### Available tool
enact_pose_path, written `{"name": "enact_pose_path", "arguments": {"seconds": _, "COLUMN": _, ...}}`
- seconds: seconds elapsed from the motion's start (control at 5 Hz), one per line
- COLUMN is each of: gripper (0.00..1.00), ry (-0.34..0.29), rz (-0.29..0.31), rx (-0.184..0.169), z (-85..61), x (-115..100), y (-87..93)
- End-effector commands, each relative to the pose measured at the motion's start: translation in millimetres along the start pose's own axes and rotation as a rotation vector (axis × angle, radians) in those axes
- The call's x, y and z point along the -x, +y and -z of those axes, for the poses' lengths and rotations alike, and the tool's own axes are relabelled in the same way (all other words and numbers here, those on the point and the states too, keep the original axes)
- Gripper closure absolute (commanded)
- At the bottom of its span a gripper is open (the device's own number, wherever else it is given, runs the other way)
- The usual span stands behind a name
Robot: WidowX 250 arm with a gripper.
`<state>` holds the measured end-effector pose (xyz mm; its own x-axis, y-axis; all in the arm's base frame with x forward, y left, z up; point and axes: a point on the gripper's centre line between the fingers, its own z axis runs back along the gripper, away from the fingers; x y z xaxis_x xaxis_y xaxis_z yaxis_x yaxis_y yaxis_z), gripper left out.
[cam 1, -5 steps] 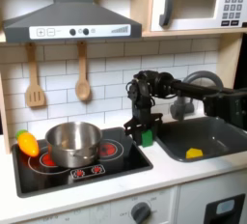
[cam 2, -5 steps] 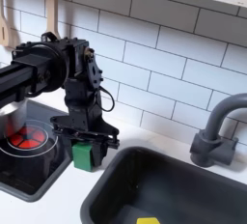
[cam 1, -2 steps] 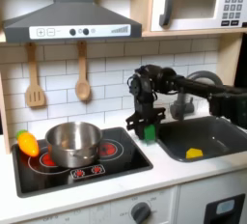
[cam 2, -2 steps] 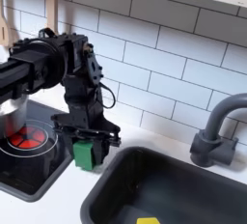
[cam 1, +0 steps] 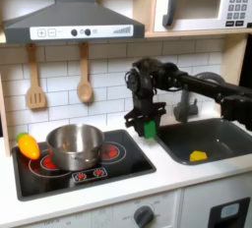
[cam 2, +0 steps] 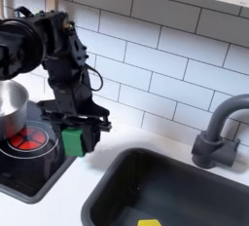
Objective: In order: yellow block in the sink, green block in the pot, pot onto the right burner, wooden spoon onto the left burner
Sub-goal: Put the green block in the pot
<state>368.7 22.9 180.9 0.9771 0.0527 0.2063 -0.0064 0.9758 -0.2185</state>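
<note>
Against the white subway-tile wall (cam 1: 108, 70), the black gripper (cam 2: 74, 138) pinches the small green cube (cam 1: 150, 128) — seemingly light, rigid, slick-sided — squarely across opposite faces.

A white countertop (cam 1: 148, 185) carries a black cooktop (cam 1: 84, 165) and the sunken sink (cam 1: 202, 139). On the cooktop sit the pot (cam 1: 74, 145) and a toy vegetable (cam 1: 28, 145); the yellow block (cam 1: 198, 155) lies in the sink.

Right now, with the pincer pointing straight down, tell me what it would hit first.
Probably the white countertop: the pincer, shut on the green block, hangs over it beside the stovetop, though depth is unclear.
</note>
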Motion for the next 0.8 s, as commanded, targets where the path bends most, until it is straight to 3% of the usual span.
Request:
{"name": "enact_pose_path", "arguments": {"seconds": 0.0, "gripper": 1.00, "ry": -0.038, "rz": -0.015, "rx": 0.016, "z": -33.5, "x": 8, "y": 17.4}}
{"name": "enact_pose_path", "arguments": {"seconds": 0.6, "gripper": 1.00, "ry": -0.064, "rz": -0.099, "rx": 0.065, "z": -61.9, "x": 9, "y": 55.5}}
